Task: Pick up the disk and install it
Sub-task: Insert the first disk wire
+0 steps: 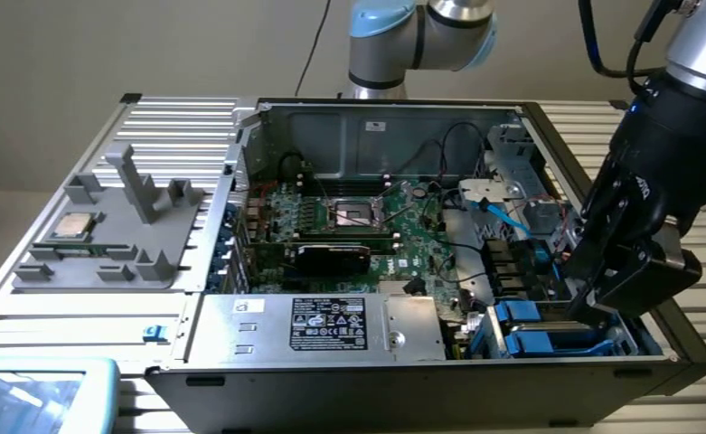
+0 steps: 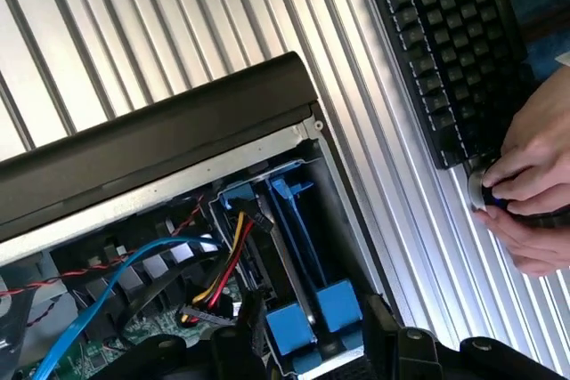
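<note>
The disk (image 1: 533,342) stands on edge in the drive bay at the front corner of the open computer case (image 1: 365,384), on the exterior view's right. Its blue carrier tabs (image 2: 313,318) show at the bay's mouth, with blue rails running down into the slot. My gripper (image 1: 597,315) hangs right over that bay. In the wrist view the gripper (image 2: 307,349) is open, with a dark finger (image 2: 239,351) on either side of the blue tabs and clear of them. Nothing is held.
A silver power supply (image 1: 328,324) with a black label sits beside the bay. Blue, red and yellow cables (image 2: 218,264) run next to the slot. A grey fixture (image 1: 111,244) holding a CPU chip stands on the exterior view's left. A person's hand (image 2: 530,202) rests by a black keyboard (image 2: 436,42).
</note>
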You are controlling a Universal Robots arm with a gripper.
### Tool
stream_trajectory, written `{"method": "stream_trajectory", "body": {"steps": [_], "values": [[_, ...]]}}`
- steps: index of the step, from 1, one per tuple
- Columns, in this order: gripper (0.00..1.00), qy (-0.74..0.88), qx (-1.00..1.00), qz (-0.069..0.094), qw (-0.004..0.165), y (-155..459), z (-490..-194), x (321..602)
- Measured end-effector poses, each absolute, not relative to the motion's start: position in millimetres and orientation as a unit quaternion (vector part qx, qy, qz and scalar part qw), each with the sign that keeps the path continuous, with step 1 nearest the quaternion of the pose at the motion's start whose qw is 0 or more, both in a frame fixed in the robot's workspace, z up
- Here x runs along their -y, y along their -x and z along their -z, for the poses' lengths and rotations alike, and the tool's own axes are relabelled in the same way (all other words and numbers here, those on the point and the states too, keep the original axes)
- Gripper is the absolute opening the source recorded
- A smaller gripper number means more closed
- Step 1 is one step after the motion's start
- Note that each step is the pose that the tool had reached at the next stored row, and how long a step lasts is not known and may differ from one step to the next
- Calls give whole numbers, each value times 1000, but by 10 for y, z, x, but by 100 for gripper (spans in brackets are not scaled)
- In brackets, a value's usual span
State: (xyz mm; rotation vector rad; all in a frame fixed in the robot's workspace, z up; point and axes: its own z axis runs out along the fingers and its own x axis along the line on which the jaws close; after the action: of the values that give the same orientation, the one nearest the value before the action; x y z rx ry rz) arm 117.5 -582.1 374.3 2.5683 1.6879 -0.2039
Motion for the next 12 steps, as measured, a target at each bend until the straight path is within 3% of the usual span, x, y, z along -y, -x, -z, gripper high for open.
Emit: {"method": "stream_trajectory", "body": {"steps": [12], "values": [[56, -837, -543, 59, 36, -1175, -3977, 5821]]}}
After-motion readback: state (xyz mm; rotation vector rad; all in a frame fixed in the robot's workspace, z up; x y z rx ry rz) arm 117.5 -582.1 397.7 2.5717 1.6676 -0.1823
